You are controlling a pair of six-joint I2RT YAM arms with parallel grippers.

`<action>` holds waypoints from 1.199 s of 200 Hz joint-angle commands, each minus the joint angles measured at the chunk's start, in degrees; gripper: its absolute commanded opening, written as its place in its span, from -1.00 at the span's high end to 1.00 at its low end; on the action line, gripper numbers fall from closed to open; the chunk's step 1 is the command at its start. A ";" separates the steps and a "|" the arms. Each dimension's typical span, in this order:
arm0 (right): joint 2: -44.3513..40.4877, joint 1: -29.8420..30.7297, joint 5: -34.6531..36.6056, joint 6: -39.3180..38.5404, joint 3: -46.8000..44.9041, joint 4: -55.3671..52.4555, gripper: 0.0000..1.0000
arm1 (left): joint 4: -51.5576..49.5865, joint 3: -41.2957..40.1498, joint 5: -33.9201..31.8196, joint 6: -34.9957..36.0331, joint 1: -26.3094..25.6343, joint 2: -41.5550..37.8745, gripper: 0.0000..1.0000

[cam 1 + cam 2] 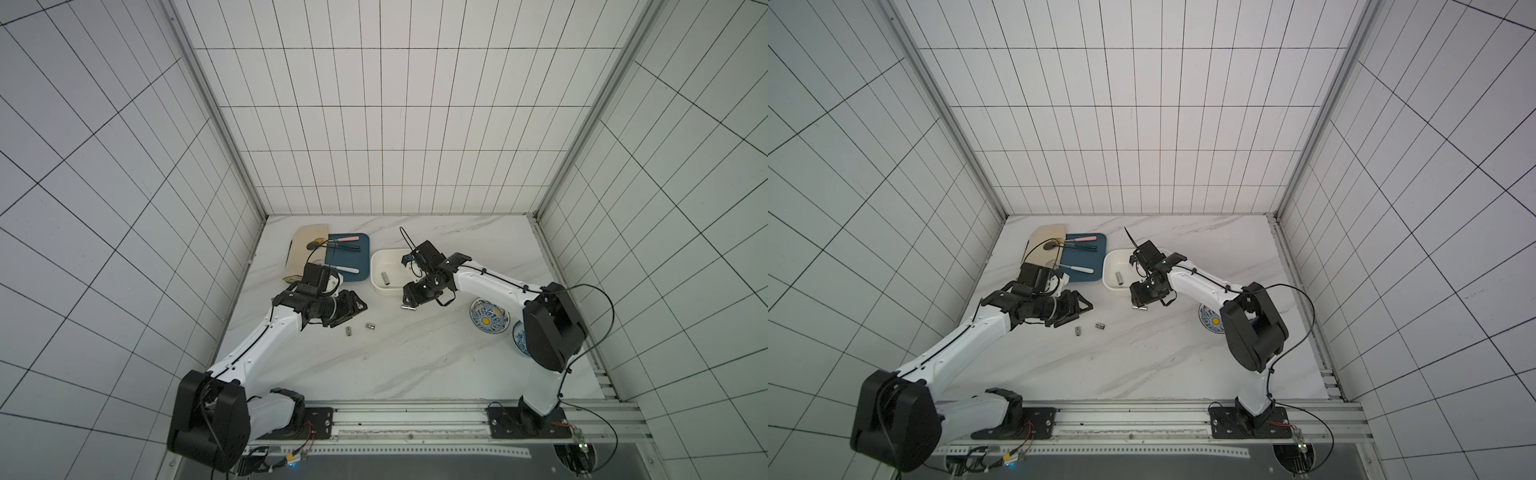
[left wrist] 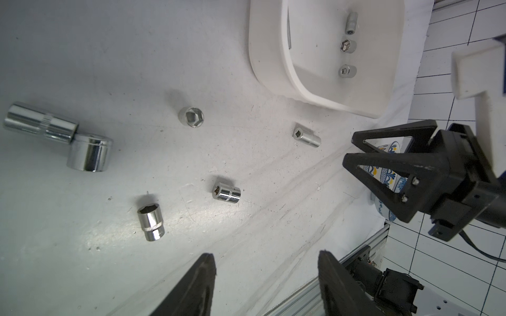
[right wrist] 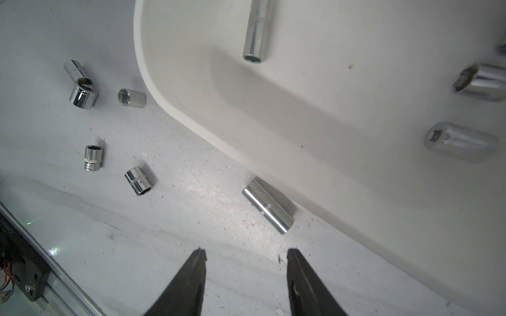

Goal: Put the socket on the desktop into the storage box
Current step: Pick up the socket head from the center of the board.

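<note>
Right pincer [image 3: 246, 253], released and empty, hangs near a long socket [image 3: 268, 205] lying on the surface [image 3: 164, 232] just beside the box [image 3: 191, 109]; left pincer [image 2: 265, 262], also released, faces loose sockets [image 2: 226, 193] on open surface

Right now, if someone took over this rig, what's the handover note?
Left gripper: open, empty, above the desktop.
Right gripper: open, empty, close to the long socket that lies on the desktop beside the storage box wall.
Done: at least three sockets lie in the storage box.
Left: six on the desktop: that long socket, a touching pair and three loose ones.
</note>
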 commanded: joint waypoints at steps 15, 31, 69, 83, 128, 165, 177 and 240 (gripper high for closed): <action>1.82 0.91 1.74 -1.80 -0.51 0.38 -0.02 | 0.98 -0.43 1.27 0.85 -0.18 -0.56 -0.26; 2.38 1.04 2.17 -2.04 -0.31 0.43 -0.02 | 0.91 -0.60 0.63 0.75 -0.18 -0.65 -0.26; 3.88 1.22 2.75 -2.04 0.50 0.31 -0.01 | 1.55 -1.02 0.76 0.27 -0.18 -0.39 -0.26; 4.50 1.37 2.92 -2.03 0.76 0.32 0.01 | 1.54 -1.18 0.73 0.33 -0.25 -0.38 -0.26; 6.25 1.87 3.85 -1.60 1.29 0.57 0.07 | 1.91 -1.70 0.32 0.08 -0.18 -0.32 -0.25; 6.96 2.49 5.81 -2.37 1.77 0.71 0.07 | 2.06 -1.75 0.15 0.05 -0.18 -0.22 -0.25; 7.09 2.85 6.49 -2.66 1.82 0.98 0.07 | 2.18 -1.77 0.08 -0.11 -0.18 -0.14 -0.25; 9.20 4.40 7.74 -3.40 2.86 0.37 0.12 | 2.19 -2.21 -0.29 -0.25 -0.18 -0.37 -0.25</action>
